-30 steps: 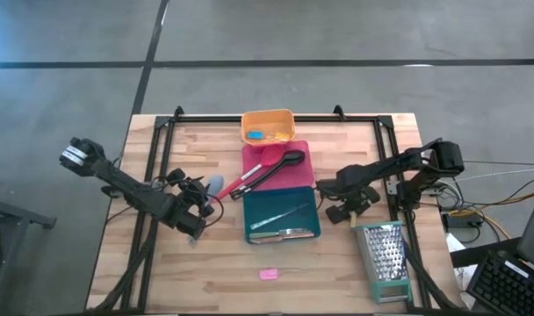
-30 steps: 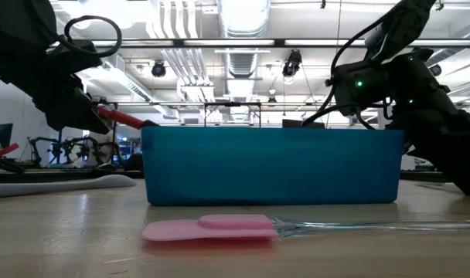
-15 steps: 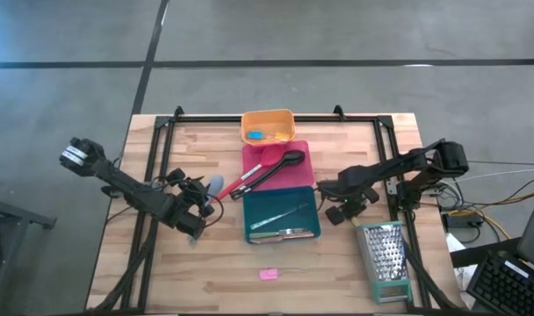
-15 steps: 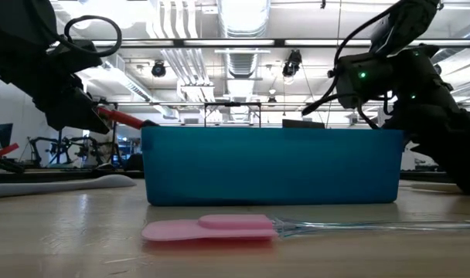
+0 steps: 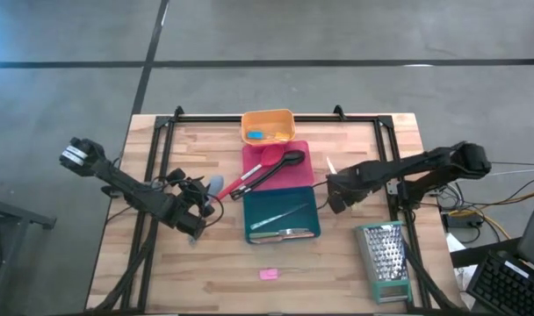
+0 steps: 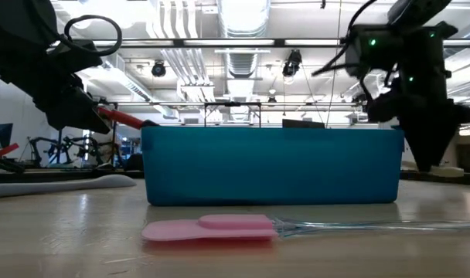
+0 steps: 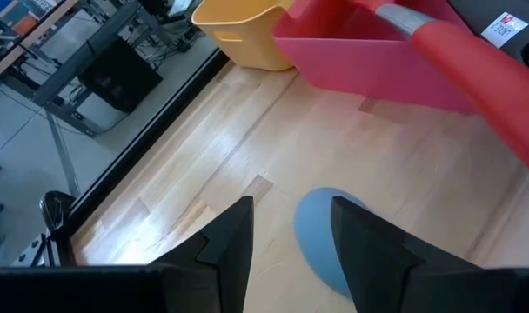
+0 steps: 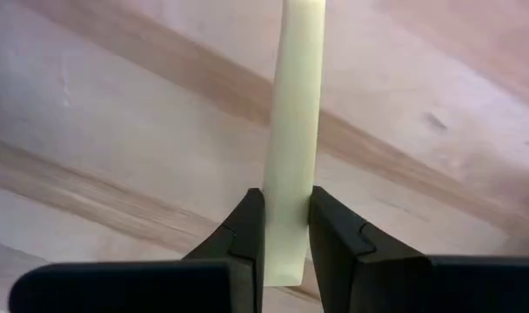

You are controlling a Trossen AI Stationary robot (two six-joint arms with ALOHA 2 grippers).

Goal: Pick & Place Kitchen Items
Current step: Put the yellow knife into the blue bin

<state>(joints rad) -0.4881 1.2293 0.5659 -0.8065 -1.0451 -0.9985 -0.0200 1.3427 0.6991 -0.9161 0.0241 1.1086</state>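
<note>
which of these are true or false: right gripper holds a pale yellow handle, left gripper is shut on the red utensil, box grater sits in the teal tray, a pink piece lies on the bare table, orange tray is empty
1. The right gripper is shut on the pale yellow handle. True.
2. The left gripper is shut on the red utensil. False: its fingers are open over a grey-blue spoon.
3. The box grater sits in the teal tray. False: it stands on the table beside it.
4. A pink piece lies on the bare table. True.
5. The orange tray is empty. False: a small blue piece lies inside.
</note>
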